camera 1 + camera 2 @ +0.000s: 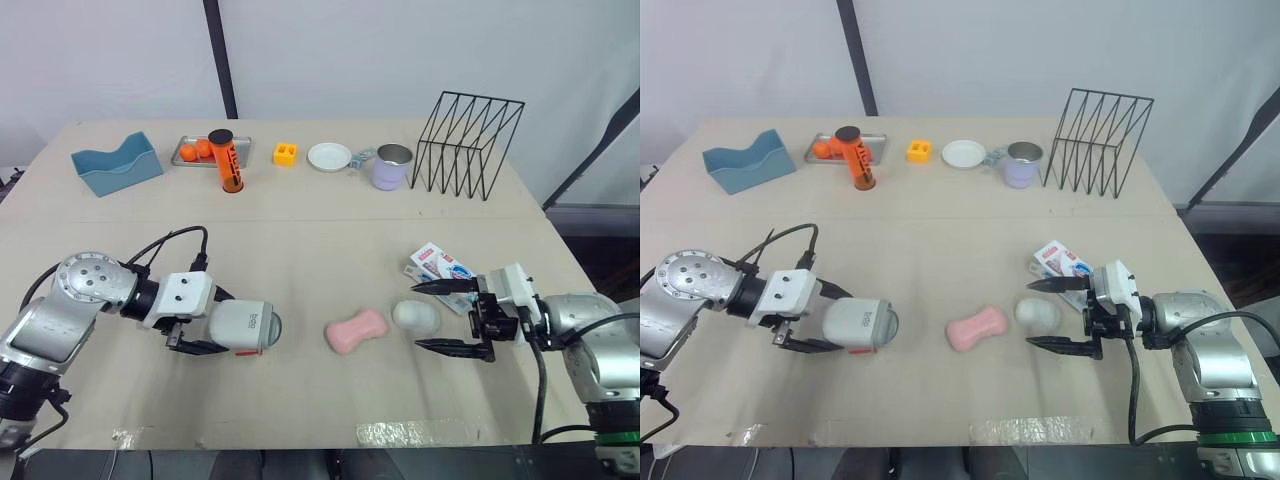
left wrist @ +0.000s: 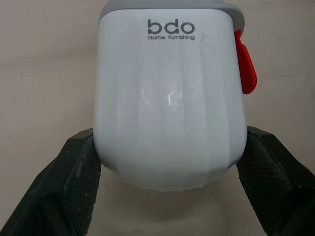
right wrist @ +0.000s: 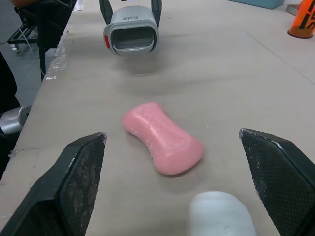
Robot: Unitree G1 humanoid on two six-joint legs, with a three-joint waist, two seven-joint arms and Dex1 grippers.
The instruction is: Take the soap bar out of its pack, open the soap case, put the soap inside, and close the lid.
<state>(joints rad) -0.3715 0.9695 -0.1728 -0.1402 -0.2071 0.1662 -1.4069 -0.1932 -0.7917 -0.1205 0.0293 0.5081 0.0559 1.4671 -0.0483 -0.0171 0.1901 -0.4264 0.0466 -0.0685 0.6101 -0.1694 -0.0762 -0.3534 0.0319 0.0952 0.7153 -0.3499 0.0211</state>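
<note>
Case clamped on the left, soap bare on the table

My left gripper [image 1: 226,324] has its two black fingers [image 2: 74,189] pressed against the flanks of the white soap case [image 1: 245,327], which lies on its side with its grey-rimmed mouth turned toward the middle of the table [image 1: 300,230]. In the right wrist view that mouth is open and a red latch [image 3: 106,41] sits on its edge. I cannot tell whether the case rests on the table or hangs just above it.

The pink soap bar [image 1: 356,331] is out of its pack and lies flat on the bare table, between the case and my right gripper [image 1: 414,316]. Just beside it is the white lid [image 1: 415,318], apart from the case. My right gripper's fingers are spread wide and hold nothing; their tips stand either side of the lid without touching it. The crumpled pack [image 1: 441,267] lies just behind that gripper.
</note>
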